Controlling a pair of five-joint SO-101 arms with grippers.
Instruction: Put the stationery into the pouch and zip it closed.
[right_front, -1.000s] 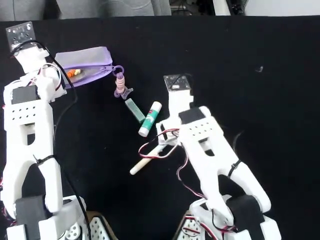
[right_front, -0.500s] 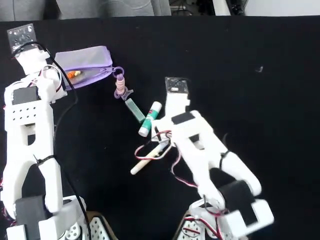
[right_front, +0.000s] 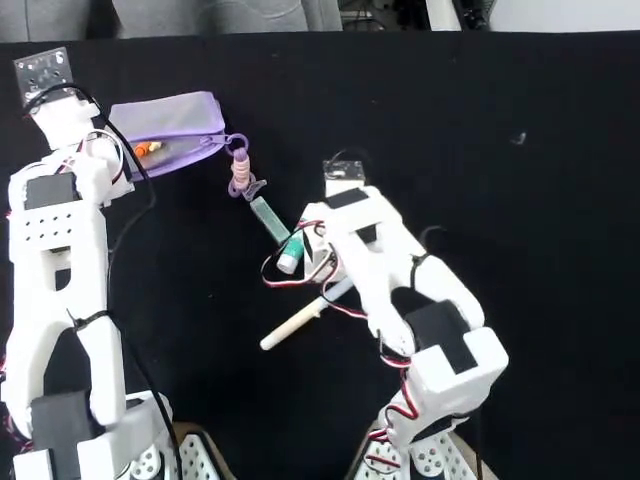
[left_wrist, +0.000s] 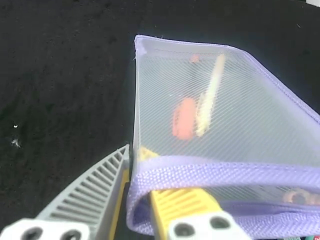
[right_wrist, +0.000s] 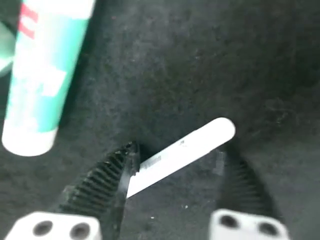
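Currently: right gripper (right_wrist: 177, 152) low over the bench (right_front: 540, 200), jaws apart and straddling one end of the white stick (right_front: 293, 328), which lies slantwise near the bench's middle. One fingertip is at the stick's side; touching or just clear, cannot tell. Glue stick (right_wrist: 44, 75) lies just beside, toward the far edge, with the green eraser (right_front: 267, 218) beyond it. Left gripper (left_wrist: 142, 175) is clamped on the rim of the pouch (right_front: 170, 125), near the far left corner of the bench. Pouch mouth is unzipped, with an orange item (left_wrist: 182, 117) and a pale stick (left_wrist: 210, 95) inside. Pink zip charm (right_front: 240, 172) trails from the pouch's end onto the bench.

Risks, as judged:
- The grip sits near the stick's tip, not its middle, so closing could squirt it out sideways or let it swing down in transit.
- A skewed close could roll it into the glue stick.
- At the pouch, a long drooping stick may snag the rim or drag the pouch out of the left jaws.
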